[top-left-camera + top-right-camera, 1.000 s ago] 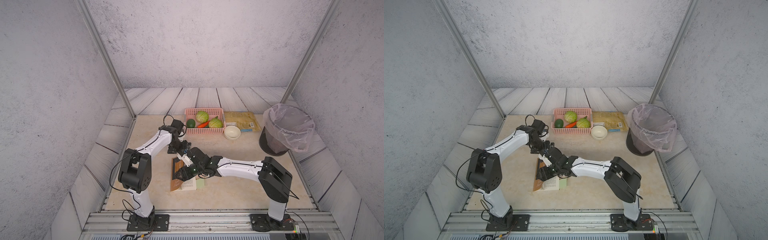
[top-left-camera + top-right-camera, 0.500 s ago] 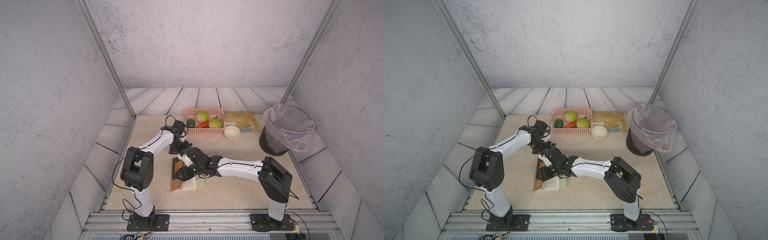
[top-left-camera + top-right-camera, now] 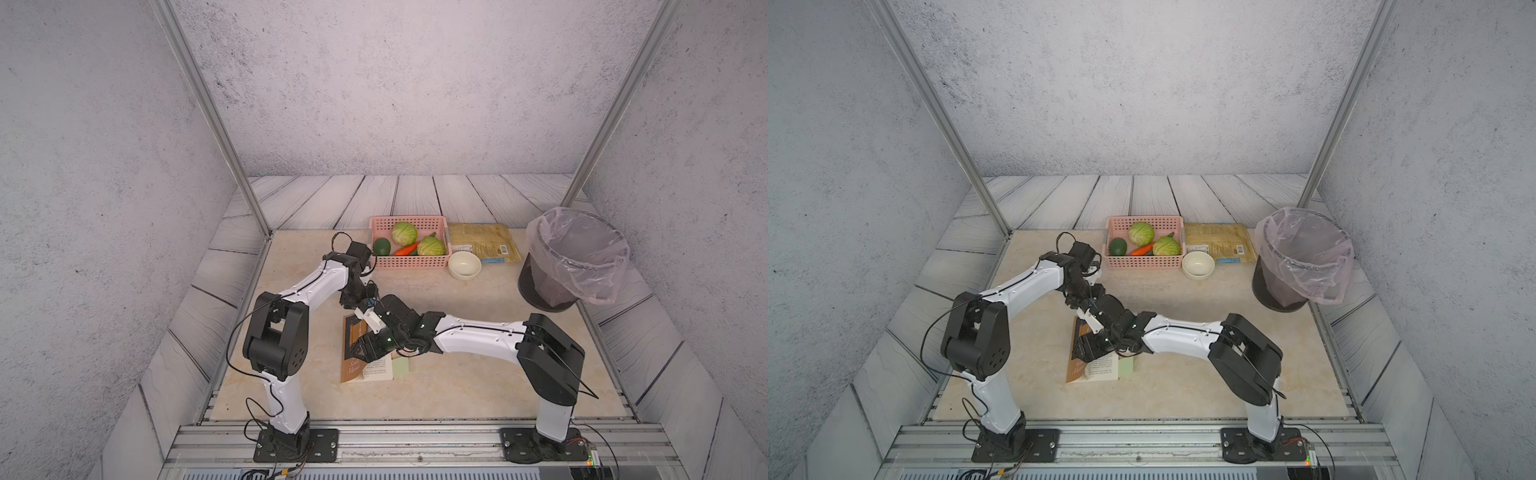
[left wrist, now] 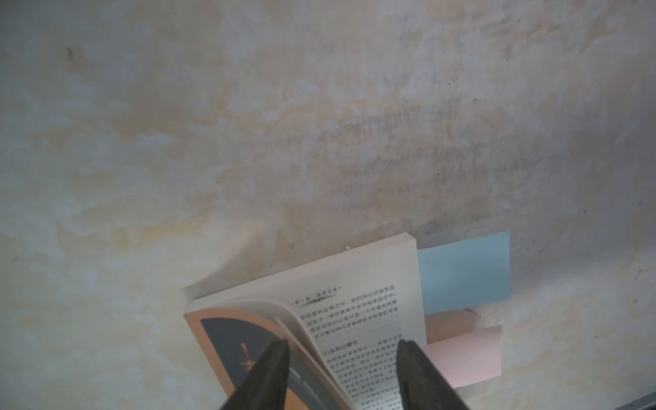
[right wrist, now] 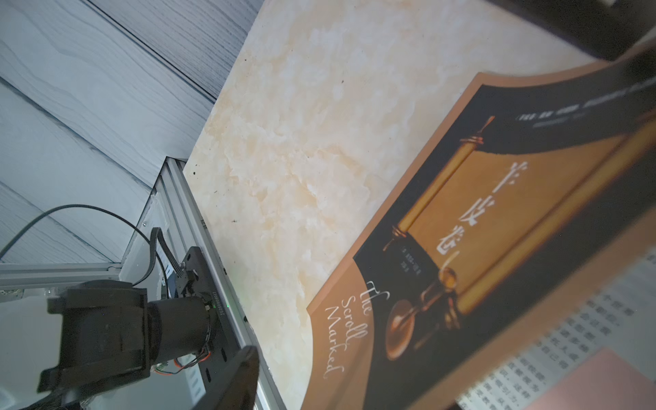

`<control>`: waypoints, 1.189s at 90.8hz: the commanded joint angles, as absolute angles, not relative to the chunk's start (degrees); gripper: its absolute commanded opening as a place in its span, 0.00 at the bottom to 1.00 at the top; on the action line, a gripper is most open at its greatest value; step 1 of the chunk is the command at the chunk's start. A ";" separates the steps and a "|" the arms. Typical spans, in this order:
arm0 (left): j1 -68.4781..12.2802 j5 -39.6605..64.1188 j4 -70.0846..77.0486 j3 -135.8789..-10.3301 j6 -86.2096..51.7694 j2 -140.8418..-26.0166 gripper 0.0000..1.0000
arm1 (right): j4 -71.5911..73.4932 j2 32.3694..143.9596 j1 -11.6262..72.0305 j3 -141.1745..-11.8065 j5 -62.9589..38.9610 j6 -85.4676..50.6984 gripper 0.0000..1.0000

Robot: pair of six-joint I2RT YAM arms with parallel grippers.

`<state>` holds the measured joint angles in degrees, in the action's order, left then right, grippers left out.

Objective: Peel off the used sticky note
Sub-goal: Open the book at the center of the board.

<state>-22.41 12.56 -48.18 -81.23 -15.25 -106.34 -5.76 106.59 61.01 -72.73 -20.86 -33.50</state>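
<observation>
A book (image 3: 353, 368) lies near the table's front, its brown cover (image 5: 479, 213) raised off the printed pages (image 4: 355, 312). A pale blue-green sticky note (image 4: 465, 273) (image 3: 401, 368) juts from the page edge. A pink sticky note (image 4: 468, 355) (image 5: 585, 383) lies beside it. My left gripper (image 4: 343, 343) (image 3: 360, 305) hangs over the book's far end. Its jaws stand apart, astride the lifted cover and text page. My right gripper (image 3: 363, 349) sits at the raised cover. Only one of its fingers (image 5: 234, 380) shows, clear of the cover.
At the back stand a pink basket (image 3: 407, 262) of vegetables, a white bowl (image 3: 464, 264) and a yellow packet (image 3: 482, 243). A lined bin (image 3: 569, 262) stands at the right. The two arms cross closely over the book.
My left arm has stayed over the book's far end, and its jaws have drawn closer together. The right arm and the book have stayed put.
</observation>
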 commanded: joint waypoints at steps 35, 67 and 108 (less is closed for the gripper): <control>-22.72 11.53 -51.69 -82.55 -12.73 -104.31 0.00 | -6.20 103.49 61.39 -73.38 -19.49 -32.68 0.64; -21.49 10.93 -51.74 -81.95 -9.18 -99.73 0.00 | -4.97 100.72 61.35 -70.32 -18.33 -34.31 0.65; -13.26 17.54 -51.37 -78.50 -3.39 -96.57 0.00 | -14.29 84.74 59.34 -60.20 -13.47 -40.82 0.64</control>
